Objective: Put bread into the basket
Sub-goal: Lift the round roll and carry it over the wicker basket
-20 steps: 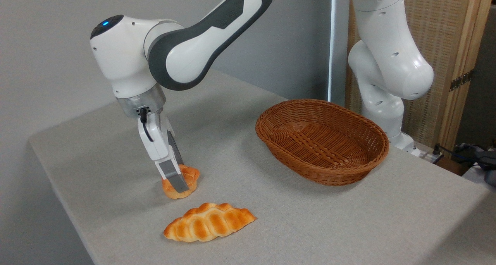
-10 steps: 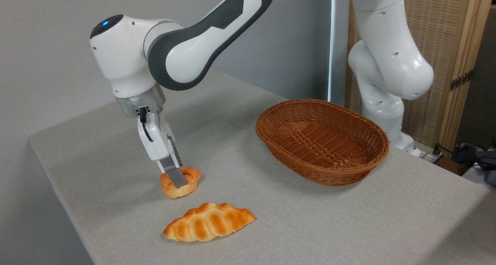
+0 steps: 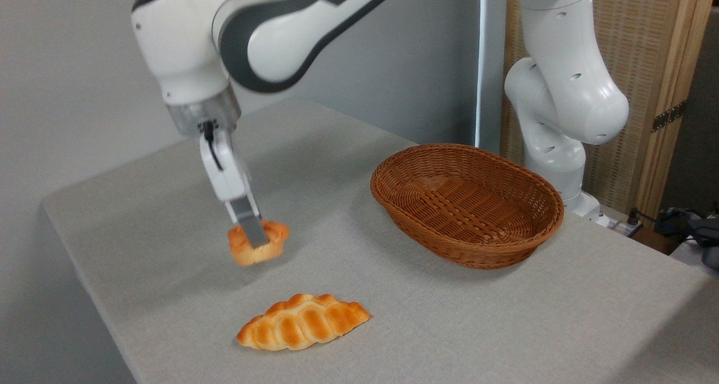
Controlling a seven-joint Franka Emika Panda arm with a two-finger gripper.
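Note:
The bread [image 3: 271, 243], a small orange-golden knotted bun, hangs a little above the grey tablecloth at centre left. My gripper [image 3: 255, 239] is shut on it, pointing down from the white arm, and the near finger covers the bun's middle. The oval brown wicker basket [image 3: 508, 255] stands on the table to the right, well apart from the bun, with nothing visible inside it.
A longer braided golden loaf [image 3: 303, 321] lies on the cloth just in front of the lifted bun. The arm's white base [image 3: 561, 109] rises behind the basket. The table's left edge [image 3: 84, 272] drops off well away from the gripper. A wooden screen stands at the back right.
The fingers closed on the bun, squeezing it narrower, and the arm then rose, lifting the bun off the cloth. The loaf and the basket stayed put.

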